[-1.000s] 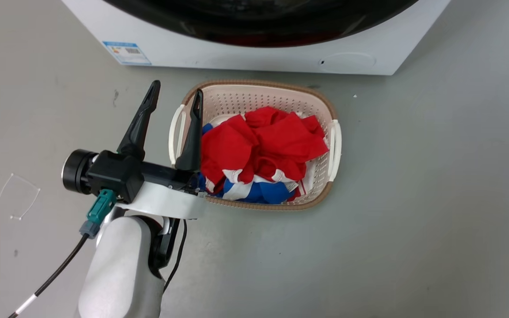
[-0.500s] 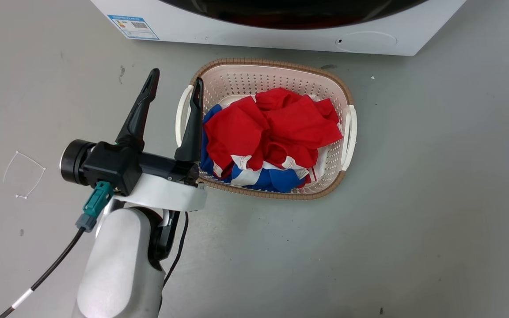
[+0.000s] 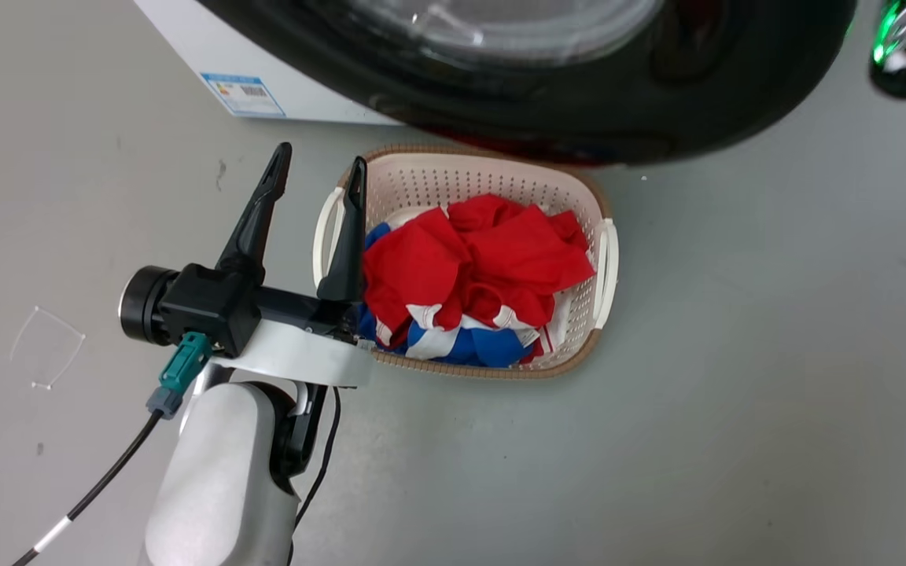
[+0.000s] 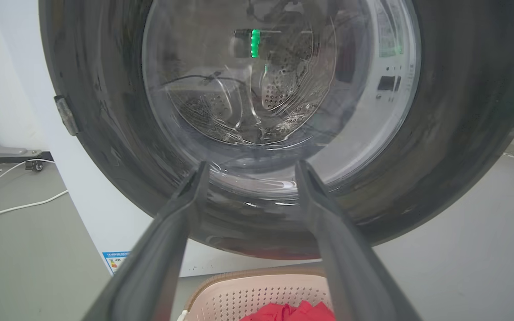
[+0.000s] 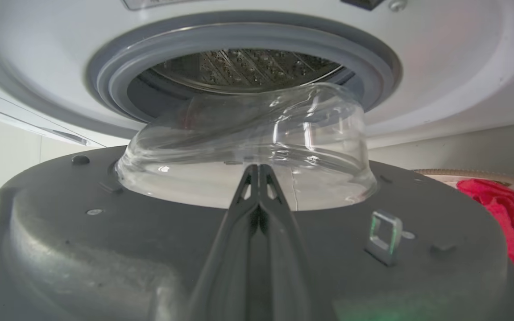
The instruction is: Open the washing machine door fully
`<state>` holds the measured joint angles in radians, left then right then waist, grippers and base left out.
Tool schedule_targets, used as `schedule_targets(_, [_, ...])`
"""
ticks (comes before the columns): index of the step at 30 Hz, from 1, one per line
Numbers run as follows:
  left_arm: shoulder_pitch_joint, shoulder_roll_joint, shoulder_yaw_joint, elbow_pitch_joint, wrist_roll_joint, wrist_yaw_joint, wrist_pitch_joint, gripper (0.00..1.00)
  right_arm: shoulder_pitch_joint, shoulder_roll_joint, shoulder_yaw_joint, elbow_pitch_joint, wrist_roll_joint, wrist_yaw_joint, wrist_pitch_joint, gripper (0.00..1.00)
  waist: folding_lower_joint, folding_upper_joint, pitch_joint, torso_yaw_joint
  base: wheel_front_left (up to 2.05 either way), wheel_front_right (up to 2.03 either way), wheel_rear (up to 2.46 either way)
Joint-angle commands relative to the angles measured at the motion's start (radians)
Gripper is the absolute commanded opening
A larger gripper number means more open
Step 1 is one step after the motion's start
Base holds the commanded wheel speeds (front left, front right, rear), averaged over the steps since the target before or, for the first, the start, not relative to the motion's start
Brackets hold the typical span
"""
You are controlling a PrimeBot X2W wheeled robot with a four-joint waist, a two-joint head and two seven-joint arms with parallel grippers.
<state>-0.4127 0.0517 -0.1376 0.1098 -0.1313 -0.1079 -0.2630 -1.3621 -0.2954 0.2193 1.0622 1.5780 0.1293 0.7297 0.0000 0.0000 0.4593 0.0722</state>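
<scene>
The large round washing machine door with its wide glossy black rim and bulging clear glass window (image 3: 736, 102) has come away from the front of the white box-shaped washing machine (image 3: 185, 47). A second ago the head view had it lying flush in the cabinet. Now its rim juts out over the far edge of the beige perforated plastic laundry basket (image 3: 453, 177), which is heaped with red, white and blue clothes (image 3: 484, 259). The head camera has shifted too, but the right wrist view confirms the swing: the door's grey inner face stands clear of the grey-gasketed steel drum opening (image 5: 239, 67). The right hand (image 5: 257, 168) has its two dark fingers clenched together on nothing, tips at the foot of the glass bowl; I cannot tell whether they touch it. The left hand (image 3: 319, 157) is released, fingers spread, beside the basket's handle and facing the door's outer side. By my reading the latch is freed and the door is part-open, so swinging it wider on its hinge remains.
</scene>
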Motion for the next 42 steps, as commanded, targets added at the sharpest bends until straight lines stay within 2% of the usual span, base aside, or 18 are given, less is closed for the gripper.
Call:
schedule_targets(1, [0.019, -0.002, -0.002, 0.006, -0.002, 0.002, -0.002, 1.00, 0.030, 0.003, 0.003, -0.007, 0.008, 0.003, 0.027, 0.00, 0.0000, 0.0000, -0.026, -0.007, 0.00, 0.00, 0.00])
schedule_targets(10, [0.076, -0.002, -0.011, 0.037, -0.002, 0.002, -0.002, 1.00, 0.162, 0.035, 0.015, -0.028, 0.051, 0.003, 0.173, 0.00, 0.0000, 0.0000, -0.140, -0.023, 0.00, 0.00, 0.00])
schedule_targets(17, [0.128, -0.002, -0.021, 0.059, -0.007, 0.002, -0.002, 1.00, 0.278, 0.068, 0.034, -0.083, 0.058, 0.003, 0.216, 0.00, 0.0000, 0.0000, -0.219, -0.032, 0.00, 0.00, 0.00])
schedule_targets(28, [0.224, -0.002, -0.047, 0.103, -0.035, 0.026, -0.002, 1.00, 0.526, 0.162, 0.063, -0.243, 0.078, 0.003, 0.210, 0.00, 0.0000, 0.0000, -0.363, -0.039, 0.00, 0.00, 0.00])
schedule_targets(42, [0.245, -0.002, -0.057, 0.122, -0.052, 0.040, -0.002, 1.00, 0.691, 0.238, 0.133, -0.446, 0.072, 0.003, 0.137, 0.00, 0.0000, 0.0000, -0.387, -0.026, 0.00, 0.00, 0.00])
